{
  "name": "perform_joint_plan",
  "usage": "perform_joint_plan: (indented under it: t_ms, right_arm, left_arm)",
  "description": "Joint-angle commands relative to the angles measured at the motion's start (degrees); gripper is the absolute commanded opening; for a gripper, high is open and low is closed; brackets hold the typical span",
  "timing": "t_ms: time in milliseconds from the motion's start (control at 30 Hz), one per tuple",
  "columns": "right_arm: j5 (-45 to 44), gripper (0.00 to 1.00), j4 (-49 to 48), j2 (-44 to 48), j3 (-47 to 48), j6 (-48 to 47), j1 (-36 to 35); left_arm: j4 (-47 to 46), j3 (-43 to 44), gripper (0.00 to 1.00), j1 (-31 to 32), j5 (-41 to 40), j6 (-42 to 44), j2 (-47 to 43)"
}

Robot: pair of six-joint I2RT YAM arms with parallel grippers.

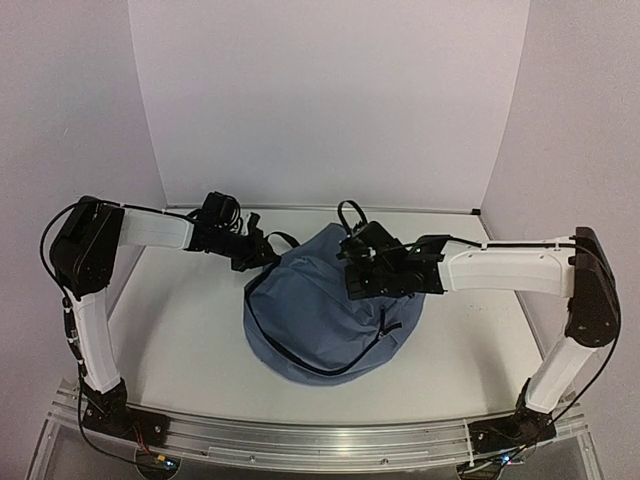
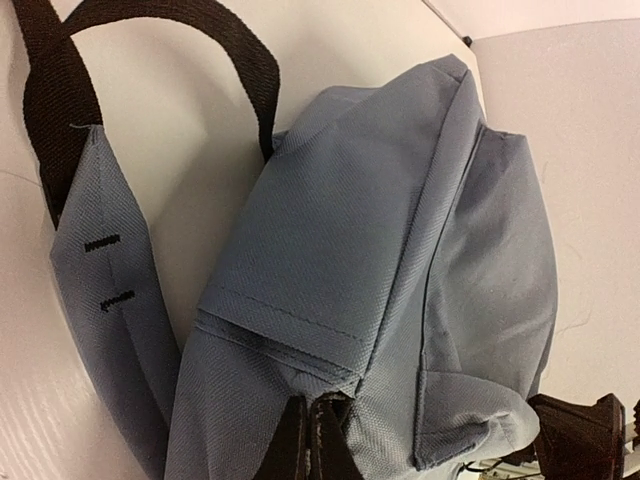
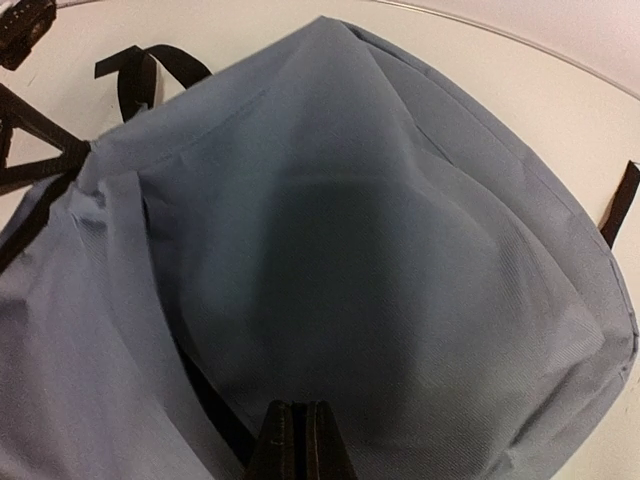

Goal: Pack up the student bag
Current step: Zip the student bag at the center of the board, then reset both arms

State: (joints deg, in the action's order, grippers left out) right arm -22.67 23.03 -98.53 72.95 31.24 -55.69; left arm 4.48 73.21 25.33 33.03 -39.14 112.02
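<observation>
1. Student bag: slate-blue, slumped at the middle of the table, with a black strap looping out at its far-left side.
2. Left gripper: at the bag's far-left edge, fingers pressed together against the fabric. Whether any fabric is pinched cannot be told.
3. Right gripper: above the bag's far-right part, fingers closed together, no hold visible.

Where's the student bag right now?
Top view: the student bag lies mid-table between the arms, with the right gripper over its far side.

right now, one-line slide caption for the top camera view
Slate-blue student bag on a white table, left pincer at its edge, right pincer above it, both shut.
</observation>
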Motion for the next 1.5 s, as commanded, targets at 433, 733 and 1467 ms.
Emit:
perform_joint_plan:
  t_ms: [433, 733, 1467]
  right_arm:
    - [2.74, 0.00, -1.80, 7.66, -12.38, 6.33, 1.80]
    - [9.64, 0.43, -3.50, 6.21, -3.80, -1.69, 1.91]
    - [35.40, 0.96, -17.84, 7.97, -8.20, -12.37, 43.36]
  left_arm:
    - [-4.24, 5.63, 0.00, -9.68, -10.37, -1.00, 4.58]
    - [-4.24, 6.42, 0.34, -9.39, -4.49, 2.95, 1.93]
    - [3.81, -12.89, 0.96, -33.34, -15.89, 13.43, -25.88]
